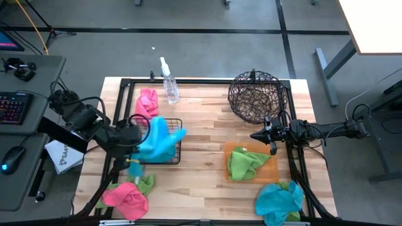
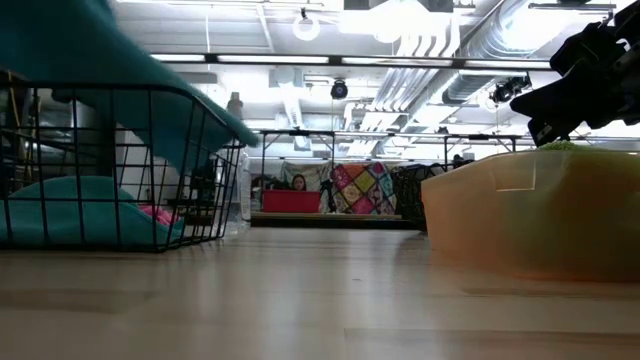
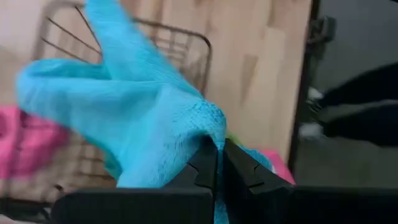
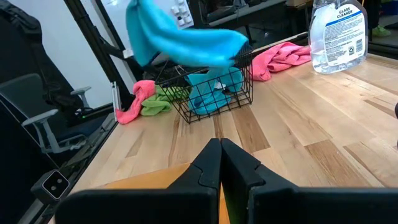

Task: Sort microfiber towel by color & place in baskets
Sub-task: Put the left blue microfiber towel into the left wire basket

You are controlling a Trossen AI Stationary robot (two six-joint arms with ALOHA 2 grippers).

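Note:
My left gripper point(image 1: 137, 138) is shut on a blue towel point(image 1: 161, 139) above the square black wire basket point(image 1: 176, 150). A second blue towel point(image 4: 211, 93) lies inside that basket point(image 2: 110, 170). My right gripper point(image 1: 256, 135) is shut, holds nothing and hovers over the far edge of the orange tray point(image 1: 269, 172), in which a green towel point(image 1: 245, 163) lies. The round woven basket point(image 1: 256, 94) stands at the far right. A pink towel point(image 1: 147, 102) lies far left of the wire basket. A pink point(image 1: 124, 198) and a green towel point(image 1: 146, 183) lie near left, and another blue one point(image 1: 279, 201) near right. My left gripper point(image 3: 217, 155) pinches the blue towel between its two fingers at a bunched part point(image 3: 205, 121) on the side nearest the arm. The fingers come from the table's left. The towel is lifted and spreads out from the fingers over the wire basket point(image 4: 214, 93).
A clear spray bottle point(image 1: 169, 86) stands at the far edge, beside the pink towel. Bare wood lies between the wire basket and the orange tray point(image 2: 540, 210). A black frame runs along the table's edges. A person sits far off in the room behind.

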